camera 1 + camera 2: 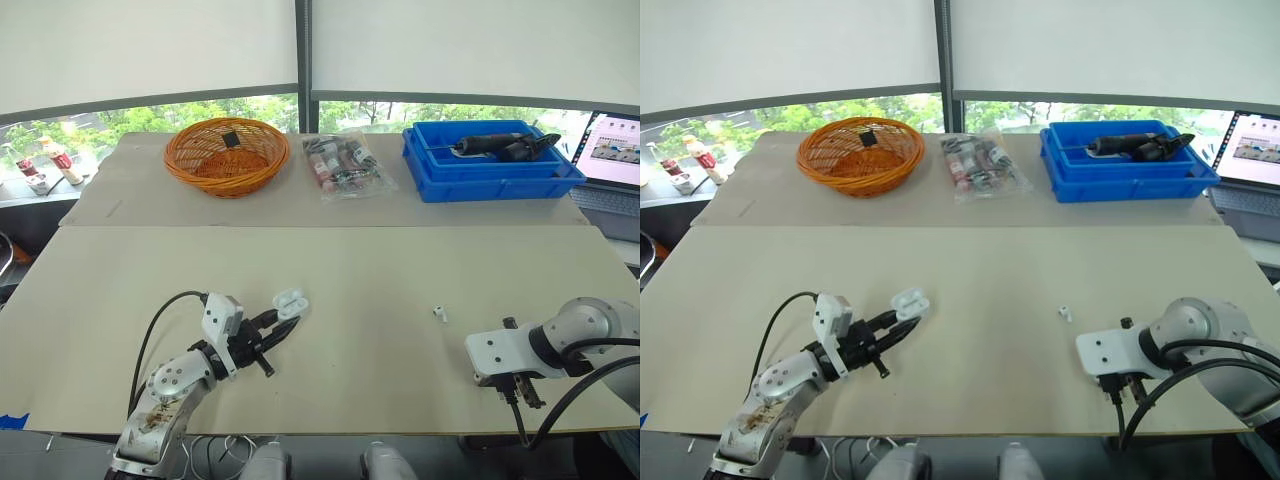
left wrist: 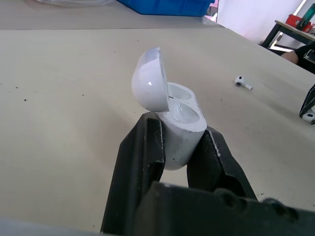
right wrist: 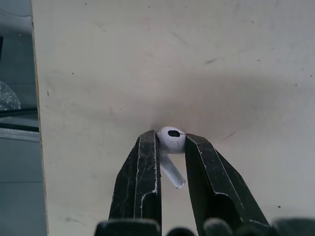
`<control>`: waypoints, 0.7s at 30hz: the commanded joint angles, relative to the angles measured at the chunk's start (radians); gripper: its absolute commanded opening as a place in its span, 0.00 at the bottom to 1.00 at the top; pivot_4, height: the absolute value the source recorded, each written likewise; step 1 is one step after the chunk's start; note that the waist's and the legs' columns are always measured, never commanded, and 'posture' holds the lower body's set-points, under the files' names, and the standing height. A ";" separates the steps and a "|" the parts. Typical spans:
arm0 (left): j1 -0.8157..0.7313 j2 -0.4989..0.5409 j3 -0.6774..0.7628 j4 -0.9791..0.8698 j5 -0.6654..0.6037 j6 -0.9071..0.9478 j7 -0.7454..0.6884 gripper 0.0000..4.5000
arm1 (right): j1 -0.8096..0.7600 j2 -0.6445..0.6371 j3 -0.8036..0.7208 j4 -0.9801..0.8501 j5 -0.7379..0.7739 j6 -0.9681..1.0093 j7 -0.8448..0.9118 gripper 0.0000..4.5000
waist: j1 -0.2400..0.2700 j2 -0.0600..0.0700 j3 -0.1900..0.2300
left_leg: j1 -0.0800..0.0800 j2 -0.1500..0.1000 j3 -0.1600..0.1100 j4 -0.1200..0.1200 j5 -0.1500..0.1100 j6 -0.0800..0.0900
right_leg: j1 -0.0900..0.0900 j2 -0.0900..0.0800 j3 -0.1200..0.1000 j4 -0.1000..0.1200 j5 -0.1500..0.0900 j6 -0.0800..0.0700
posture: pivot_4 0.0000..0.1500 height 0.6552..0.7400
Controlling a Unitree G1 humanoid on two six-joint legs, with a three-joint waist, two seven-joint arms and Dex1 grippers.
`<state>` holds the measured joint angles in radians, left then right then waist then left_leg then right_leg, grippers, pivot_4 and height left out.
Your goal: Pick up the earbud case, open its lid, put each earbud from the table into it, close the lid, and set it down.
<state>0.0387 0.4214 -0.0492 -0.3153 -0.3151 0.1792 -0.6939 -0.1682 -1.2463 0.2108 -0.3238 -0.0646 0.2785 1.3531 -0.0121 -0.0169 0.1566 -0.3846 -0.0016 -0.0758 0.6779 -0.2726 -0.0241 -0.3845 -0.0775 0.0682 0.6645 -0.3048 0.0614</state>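
**While the case is held open, the first earbud awaits its socket**

As the left gripper (image 1: 280,322) clamps the body of the earbud case (image 2: 183,118) between its two fingers, the lid (image 2: 149,81) stands swung back on its hinge, so pick-up and opening look done; the case sits at the fingertips, raised off the table (image 1: 380,270). The right gripper (image 3: 170,147) is pinched narrow on one earbud (image 3: 171,139), head between the tips and stem hanging toward the wrist; whether it has left the surface cannot be told. The step in hand is judged to be loading that earbud.

Next move: carry it across to the left gripper, turn the stem downward, and line it up with a socket before letting go; the fit is tight, so a tilt could jam it.

A second earbud (image 1: 439,314) lies between the two grippers, nearer the right one.

Containers: the case's two sockets appear unfilled, though glare hides the nearer one; far ahead of the left gripper, a basket (image 1: 227,160) holds a small dark item (image 1: 229,138); far ahead of the right, a blue bin (image 1: 490,178) holds a dark tool (image 1: 500,146).
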 commanded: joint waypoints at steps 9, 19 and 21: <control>-0.075 -0.033 -0.002 0.001 -0.011 -0.027 0.004 0.14 | -0.249 0.293 -0.241 -0.248 0.485 0.581 -0.185 0.08 | -0.002 0.001 0.001 | -0.001 0.000 -0.002 0.000 0.000 0.000 | -0.002 0.001 0.000 0.001 0.000 0.000 | 1.00 1.00; -0.155 -0.121 -0.025 0.002 0.001 -0.015 0.071 0.14 | -0.321 1.053 -0.358 -0.276 0.681 0.661 -0.787 0.08 | 0.003 0.001 0.001 | -0.004 0.000 -0.004 0.001 0.000 0.000 | -0.005 0.000 -0.001 0.003 0.000 0.000 | 1.00 1.00; -0.172 -0.141 -0.029 -0.002 0.003 -0.012 0.088 0.14 | -0.296 1.159 -0.346 -0.277 0.692 0.647 -0.867 0.08 | 0.001 0.001 0.001 | -0.005 -0.001 -0.004 0.000 0.000 -0.001 | -0.007 0.000 -0.001 0.006 0.000 0.000 | 1.00 1.00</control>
<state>-0.1181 0.2872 -0.0778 -0.2883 -0.3136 0.1774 -0.6223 -0.4652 -0.1107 -0.1246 -0.5622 0.6067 0.9647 0.5532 -0.0110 -0.0159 0.1574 -0.3892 -0.0024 -0.0800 0.6780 -0.2721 -0.0250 -0.3919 -0.0777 0.0672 0.6718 -0.3045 0.0615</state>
